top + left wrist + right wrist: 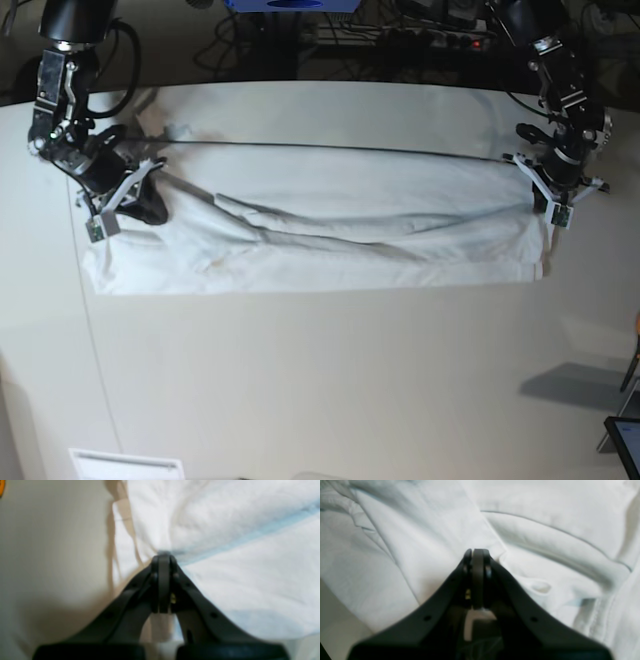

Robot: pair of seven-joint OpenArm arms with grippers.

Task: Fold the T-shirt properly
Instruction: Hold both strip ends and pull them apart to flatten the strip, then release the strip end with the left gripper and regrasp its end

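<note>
Both grippers, left (549, 205) and right (118, 205), pinched together on T-shirt (330, 235) ends; cloth apparently stretched across table (330, 380).

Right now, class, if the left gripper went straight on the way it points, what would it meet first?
The left gripper would meet the large wrinkled white cotton T-shirt. Its shut fingers already pinch the cloth's edge, so more fabric lies directly ahead, though blur hides depth.

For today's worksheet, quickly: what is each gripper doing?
Left gripper: shut on the T-shirt.
Right gripper: shut on the T-shirt.
</note>
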